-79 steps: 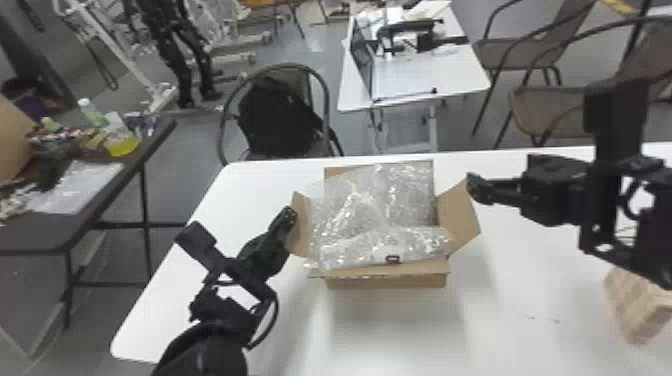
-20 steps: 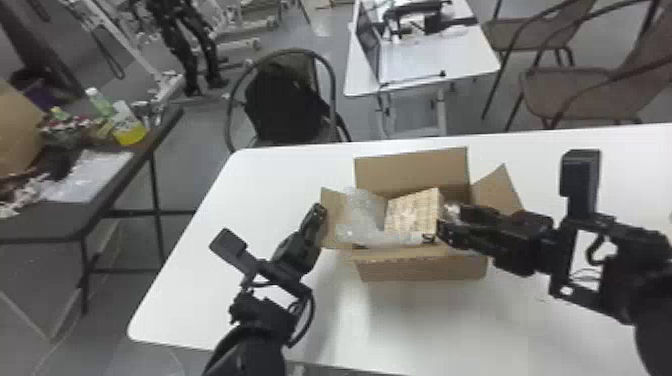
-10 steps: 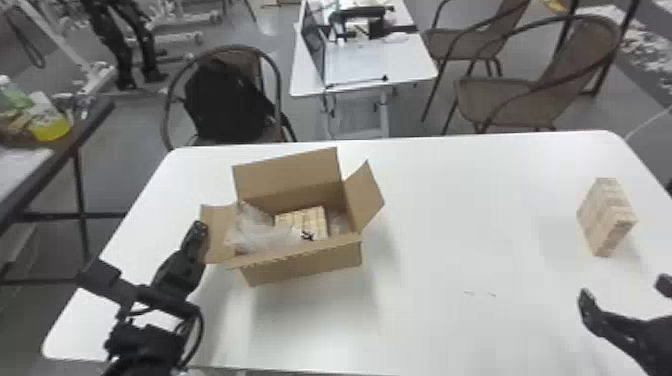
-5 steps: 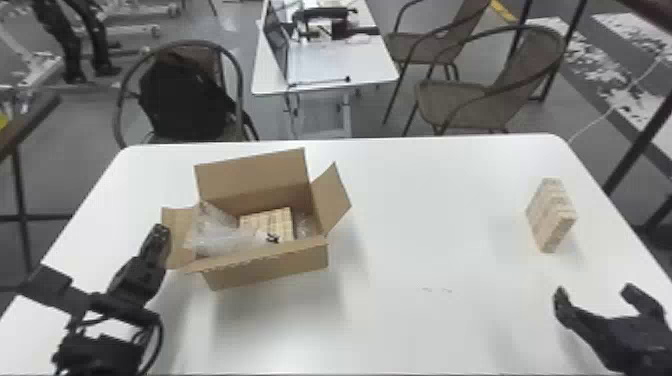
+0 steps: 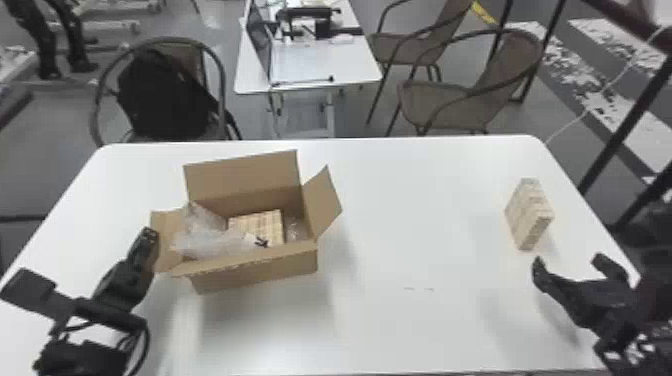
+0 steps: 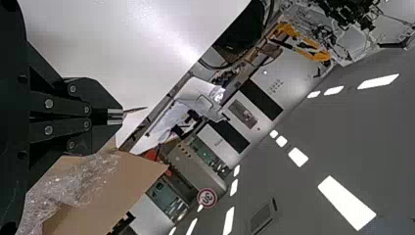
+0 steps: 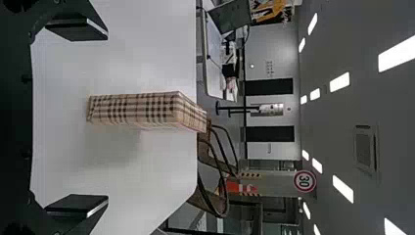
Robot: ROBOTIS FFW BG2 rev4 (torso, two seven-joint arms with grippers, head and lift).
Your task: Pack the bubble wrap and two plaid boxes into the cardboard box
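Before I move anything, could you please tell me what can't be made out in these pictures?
- Cardboard box floor: head view, under bubble wrap and packed plaid box.
- Rest of the bubble wrap: left wrist view, cut off by the bottom edge.
- Standing plaid box, far side: head view, turned away.
- Dark mark: head view, too small.

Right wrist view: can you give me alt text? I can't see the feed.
A beige plaid box stands upright on a white table, ahead of the right gripper, whose black fingers are open and do not touch it. Brown chairs stand beyond.
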